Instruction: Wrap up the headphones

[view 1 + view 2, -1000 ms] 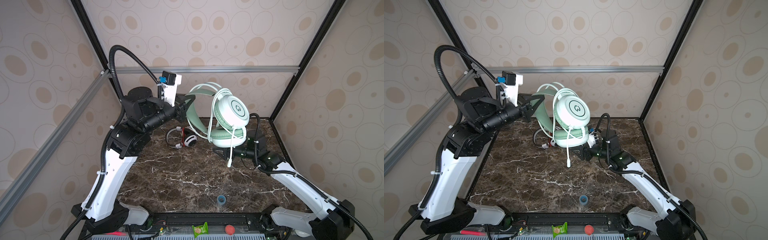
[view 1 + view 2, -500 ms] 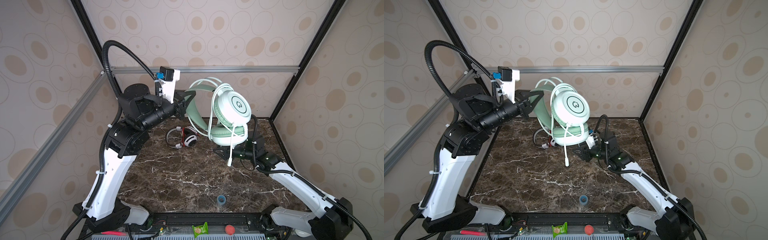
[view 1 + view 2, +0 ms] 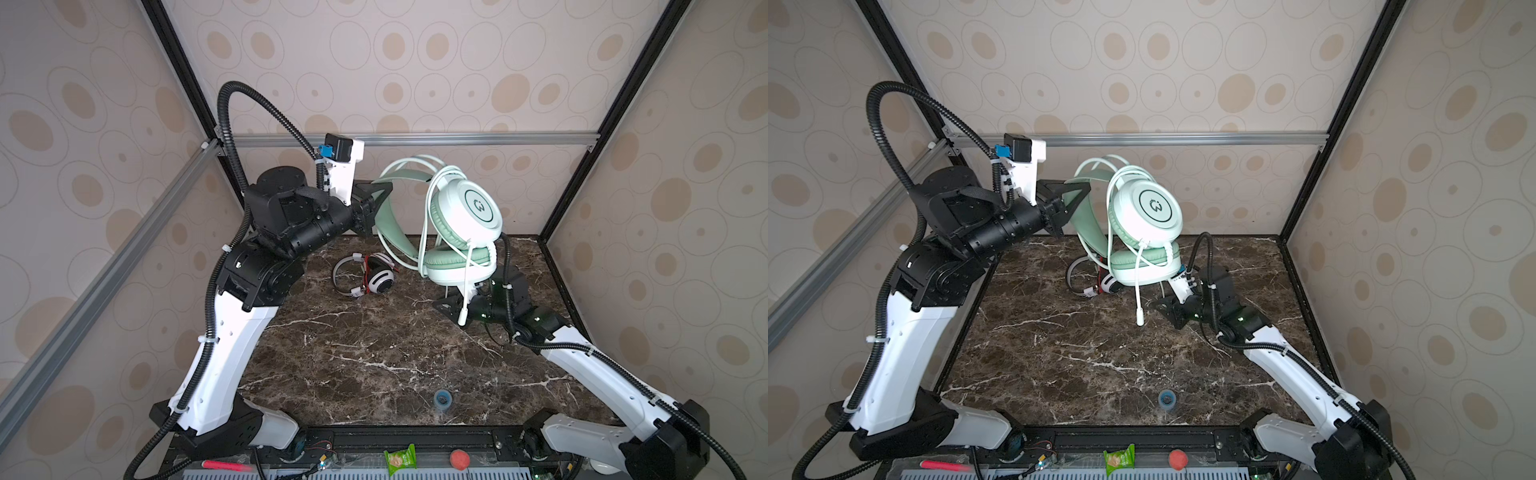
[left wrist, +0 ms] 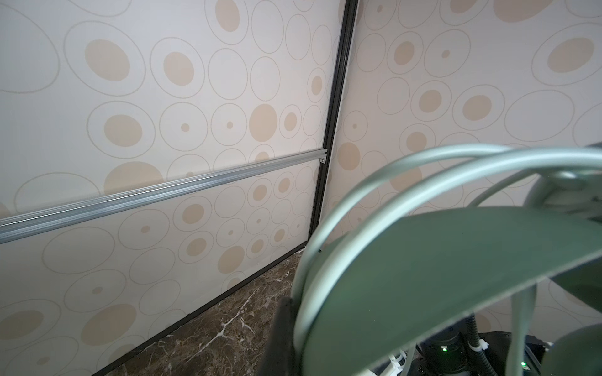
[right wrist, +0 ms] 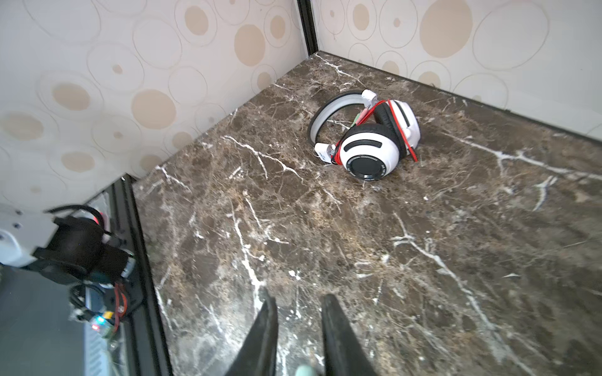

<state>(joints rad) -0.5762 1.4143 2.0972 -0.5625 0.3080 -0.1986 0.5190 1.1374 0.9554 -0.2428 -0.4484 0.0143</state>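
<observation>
Marble tabletop [image 3: 374, 357] beneath mint headphones [image 3: 440, 220], headband [image 3: 392, 226] at left pincer [image 3: 379, 210], earcups [image 3: 476, 205] rightward.

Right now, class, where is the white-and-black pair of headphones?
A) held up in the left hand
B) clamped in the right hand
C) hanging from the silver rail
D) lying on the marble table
D: the white-and-black headphones lie on the marble table, while the left hand holds up the mint green headphones by the headband.
</observation>
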